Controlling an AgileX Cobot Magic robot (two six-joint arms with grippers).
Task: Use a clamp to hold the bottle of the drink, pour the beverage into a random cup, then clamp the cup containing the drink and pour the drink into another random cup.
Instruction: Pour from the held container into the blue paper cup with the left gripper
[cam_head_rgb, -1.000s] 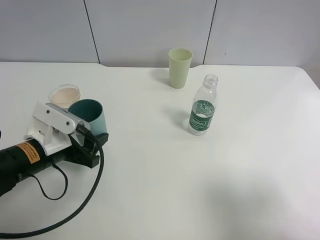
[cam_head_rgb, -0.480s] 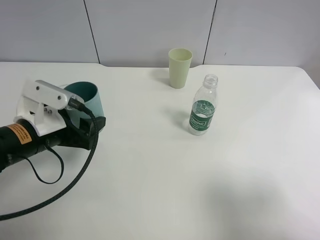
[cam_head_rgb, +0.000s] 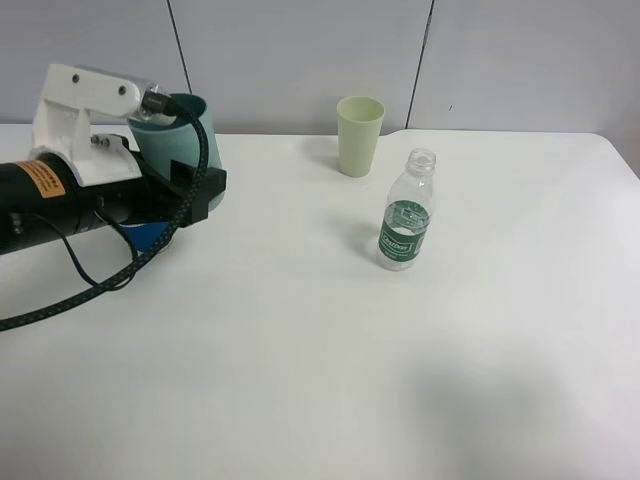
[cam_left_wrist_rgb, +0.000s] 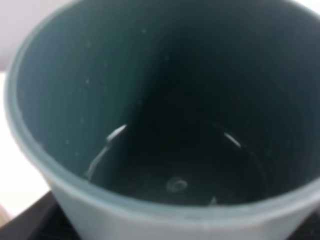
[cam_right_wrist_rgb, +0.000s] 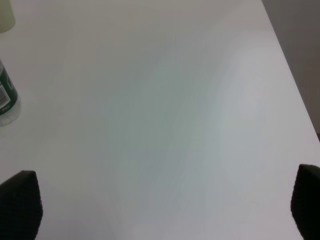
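Teal cup (cam_head_rgb: 170, 140), clamped by the left gripper (cam_head_rgb: 182, 186), now rides higher, clear of the table, ready for pouring; right gripper (cam_right_wrist_rgb: 162, 200) gapes wide.

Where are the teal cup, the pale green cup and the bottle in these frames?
teal cup (cam_left_wrist_rgb: 75, 95), left wrist view, on its inner wall.
pale green cup (cam_head_rgb: 360, 140), exterior high view, on its outer side wall.
bottle (cam_head_rgb: 404, 232), exterior high view, on its green label.

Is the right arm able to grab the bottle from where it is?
Probably yes. Its jaws stand wide open and empty, and the bottle stands alone on the bare table with nothing between them.
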